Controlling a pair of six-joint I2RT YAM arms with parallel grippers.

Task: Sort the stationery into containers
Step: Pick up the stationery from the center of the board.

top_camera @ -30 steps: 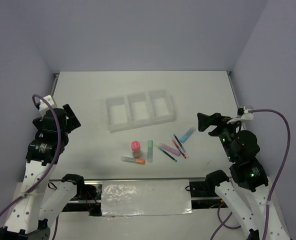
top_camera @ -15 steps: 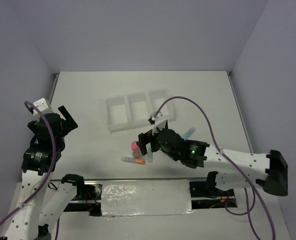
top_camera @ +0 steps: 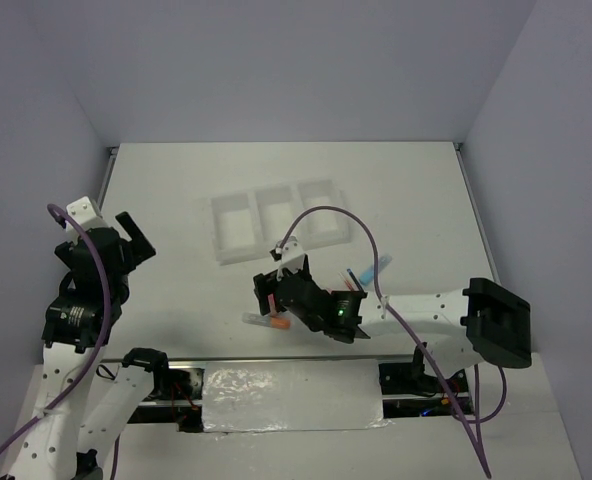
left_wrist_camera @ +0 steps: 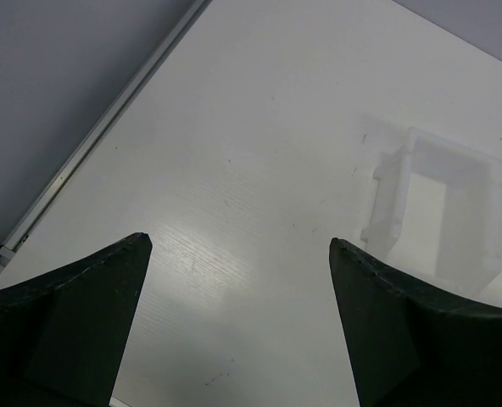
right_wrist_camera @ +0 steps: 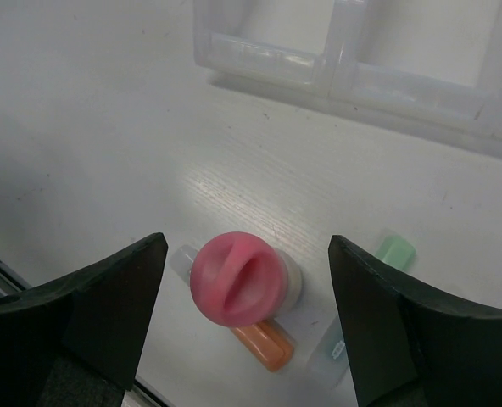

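The stubby pink cylinder (right_wrist_camera: 238, 278) stands upright on the table, with my right gripper (right_wrist_camera: 247, 240) open around it and a gap on each side. From above, the right gripper (top_camera: 267, 290) hangs over the cylinder (top_camera: 270, 298) and mostly hides it. An orange marker (right_wrist_camera: 264, 342) lies just in front of the cylinder, also seen in the top view (top_camera: 267, 321). A green marker (right_wrist_camera: 394, 251) lies to its right. A light-blue marker (top_camera: 377, 267) and thin pens (top_camera: 355, 279) lie further right. The white three-compartment tray (top_camera: 217, 228) sits beyond. My left gripper (top_camera: 132, 238) is open over bare table, with the tray (left_wrist_camera: 387, 203) to its right.
The right arm stretches low across the table's near middle, covering part of the stationery cluster. The table's raised left edge (left_wrist_camera: 98, 127) runs beside the left gripper. A foil-covered strip (top_camera: 291, 397) lies between the arm bases at the near edge.
My right arm has swung from the right side across to the left and come down over the pink cylinder. The left arm has shifted slightly and stays open.
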